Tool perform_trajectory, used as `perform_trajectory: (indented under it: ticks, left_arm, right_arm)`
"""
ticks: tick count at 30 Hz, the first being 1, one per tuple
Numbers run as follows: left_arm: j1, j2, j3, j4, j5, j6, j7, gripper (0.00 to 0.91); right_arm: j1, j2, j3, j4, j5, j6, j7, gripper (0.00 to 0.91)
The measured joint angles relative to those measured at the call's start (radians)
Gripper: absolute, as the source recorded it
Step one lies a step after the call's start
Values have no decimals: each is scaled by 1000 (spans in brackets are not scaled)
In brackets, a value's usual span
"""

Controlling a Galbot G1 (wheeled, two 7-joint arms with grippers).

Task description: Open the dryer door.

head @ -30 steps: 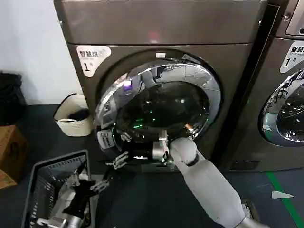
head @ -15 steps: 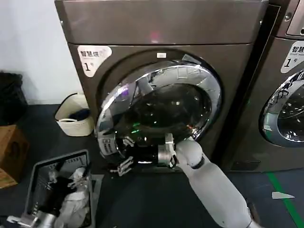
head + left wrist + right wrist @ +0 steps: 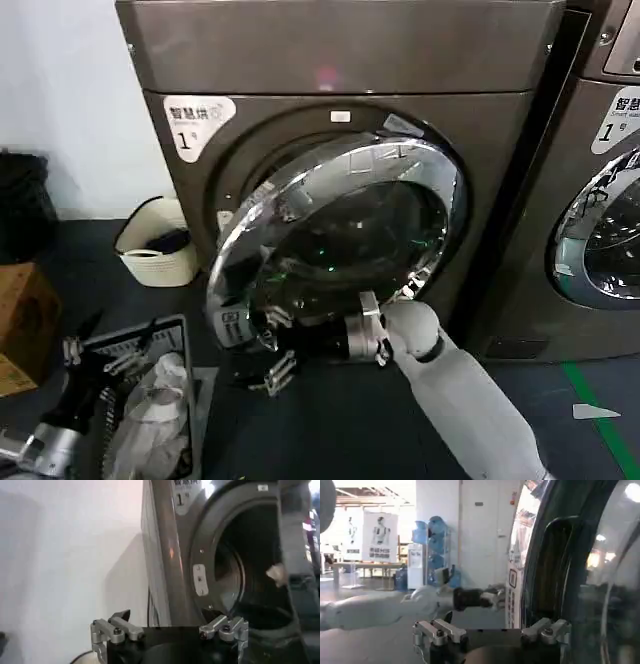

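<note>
One arm does the work here: the right hand (image 3: 272, 378) sits at the lower left edge of the dryer door (image 3: 340, 235), just under the chrome rim near its small white sticker (image 3: 231, 323). Its fingers are spread and grip nothing that I can make out; it seems to hook or push the rim rather than clamp it. The door stands partly open from the dryer (image 3: 340, 120), hinged on the right, its free left edge swung out toward the robot with a dark gap showing behind it.

To do this step well, I judge the hand should hold contact behind the rim and sweep in an arc about the right-hand hinge, not pull straight back.

The round door has no real long axis; its outer glass faces the robot and slightly right.

The left hand (image 3: 85, 365) moves up and to the left, low over a basket (image 3: 140, 340) on the floor, fingers apart and empty.
</note>
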Motion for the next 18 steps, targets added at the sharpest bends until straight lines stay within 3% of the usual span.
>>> perform_trajectory:
  ticks: [18]
  left_arm:
    - [-91,193,97,18,-82,30,-6,907]
  right_arm:
    - [-48,-103,47,65,12,17,-145,907]
